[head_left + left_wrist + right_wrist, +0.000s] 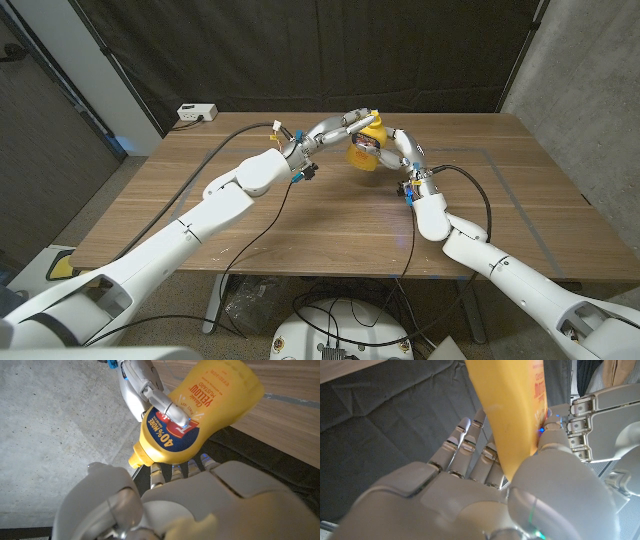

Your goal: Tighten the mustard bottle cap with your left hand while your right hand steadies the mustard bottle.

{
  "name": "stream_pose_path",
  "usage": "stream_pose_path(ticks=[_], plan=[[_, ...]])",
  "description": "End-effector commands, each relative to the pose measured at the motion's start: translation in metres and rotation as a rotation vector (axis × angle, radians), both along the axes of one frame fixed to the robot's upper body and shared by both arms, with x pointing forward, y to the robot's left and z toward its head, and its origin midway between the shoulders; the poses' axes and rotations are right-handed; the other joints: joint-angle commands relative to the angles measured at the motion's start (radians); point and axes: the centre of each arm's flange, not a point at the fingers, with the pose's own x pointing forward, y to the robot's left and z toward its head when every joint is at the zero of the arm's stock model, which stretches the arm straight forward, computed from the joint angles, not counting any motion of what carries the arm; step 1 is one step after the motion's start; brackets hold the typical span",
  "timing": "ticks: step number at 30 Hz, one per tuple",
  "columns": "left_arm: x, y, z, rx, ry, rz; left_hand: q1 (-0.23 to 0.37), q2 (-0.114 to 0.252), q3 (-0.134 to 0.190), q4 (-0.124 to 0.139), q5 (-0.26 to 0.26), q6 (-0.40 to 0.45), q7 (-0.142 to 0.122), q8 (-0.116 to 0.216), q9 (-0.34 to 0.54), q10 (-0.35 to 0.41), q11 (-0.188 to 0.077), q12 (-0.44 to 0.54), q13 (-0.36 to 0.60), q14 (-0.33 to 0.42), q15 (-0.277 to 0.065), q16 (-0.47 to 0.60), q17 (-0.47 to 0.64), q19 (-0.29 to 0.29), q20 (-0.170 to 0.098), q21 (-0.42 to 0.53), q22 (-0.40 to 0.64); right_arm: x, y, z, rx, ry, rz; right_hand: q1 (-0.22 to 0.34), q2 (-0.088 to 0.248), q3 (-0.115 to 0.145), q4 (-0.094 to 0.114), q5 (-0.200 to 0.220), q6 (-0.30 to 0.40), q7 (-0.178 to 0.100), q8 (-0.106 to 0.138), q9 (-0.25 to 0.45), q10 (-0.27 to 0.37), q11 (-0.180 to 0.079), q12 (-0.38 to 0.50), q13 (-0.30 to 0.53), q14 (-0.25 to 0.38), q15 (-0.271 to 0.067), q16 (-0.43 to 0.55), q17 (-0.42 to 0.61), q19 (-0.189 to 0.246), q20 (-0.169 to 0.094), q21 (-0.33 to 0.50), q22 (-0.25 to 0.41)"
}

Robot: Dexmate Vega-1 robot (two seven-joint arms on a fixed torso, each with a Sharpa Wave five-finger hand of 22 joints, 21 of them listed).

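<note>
Coming in from the left of the mustard bottle (364,150), with fingers curved over its upper end: the left hand (336,127). Placed there, by the look of it, to get at the cap (134,458), as the task asks of this hand. In the left wrist view, reaches its fingers (172,471) up just under the bottle's neck, right beside the cap. The cap is not actually gripped, only approached.

Held tilted in the air above the wooden table (300,215), not standing on it, cap end turned toward the left hand's palm, probably to offer the cap squarely for twisting.

Clasped from the right of the bottle by the right hand (401,150). In the right wrist view, shows the yellow body running between thumb and fingers. In the left wrist view, lays 1 finger across the blue label (167,435). Looks like a bracing grip on the body, well clear of the cap, so that the bottle stays put while the cap turns.
</note>
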Motion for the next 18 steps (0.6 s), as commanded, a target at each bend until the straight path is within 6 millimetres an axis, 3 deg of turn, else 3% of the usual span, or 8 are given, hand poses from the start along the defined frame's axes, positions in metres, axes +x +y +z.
stream_pose_path(ticks=[1,9,18], plan=[[0.004,-0.012,0.005,0.052,0.006,-0.025,-0.004,0.001,0.001,0.006,0.002,0.006,0.009,0.007,0.003,-0.006,0.006,0.007,0.005,-0.01,0.0,0.004,0.002,-0.121,0.006,0.004,0.002,-0.004,-0.005,0.001,-0.005,-0.016,-0.022,0.165,0.149,0.081,0.065,-0.004,0.049,-0.038,0.004,0.003,0.016,-0.001,0.005,0.005,0.004,-0.1,-0.001,0.0,0.005,-0.067,-0.004,0.002],[-0.001,-0.006,0.009,0.037,-0.021,-0.011,-0.004,0.002,0.001,0.006,0.002,0.007,0.008,0.007,0.003,-0.005,0.003,0.008,0.005,-0.01,-0.001,0.005,0.002,-0.123,0.007,0.004,0.002,-0.002,-0.005,0.0,-0.003,-0.003,-0.021,0.171,0.15,0.085,0.065,-0.006,0.052,-0.038,0.005,0.003,0.017,-0.001,0.005,0.005,0.003,-0.098,-0.001,0.0,0.005,-0.068,-0.005,0.002],[-0.014,0.028,0.005,-0.051,-0.031,0.08,-0.004,0.002,0.001,0.007,0.002,-0.001,0.008,0.004,0.003,-0.004,0.007,0.009,0.005,-0.008,-0.002,0.006,0.002,-0.121,0.006,0.005,0.002,0.006,0.003,0.002,-0.007,0.018,0.0,0.172,0.15,0.086,0.067,-0.008,0.053,-0.038,0.004,0.003,0.018,-0.001,0.005,0.005,0.004,-0.095,0.0,0.0,0.005,-0.068,-0.005,0.002]])
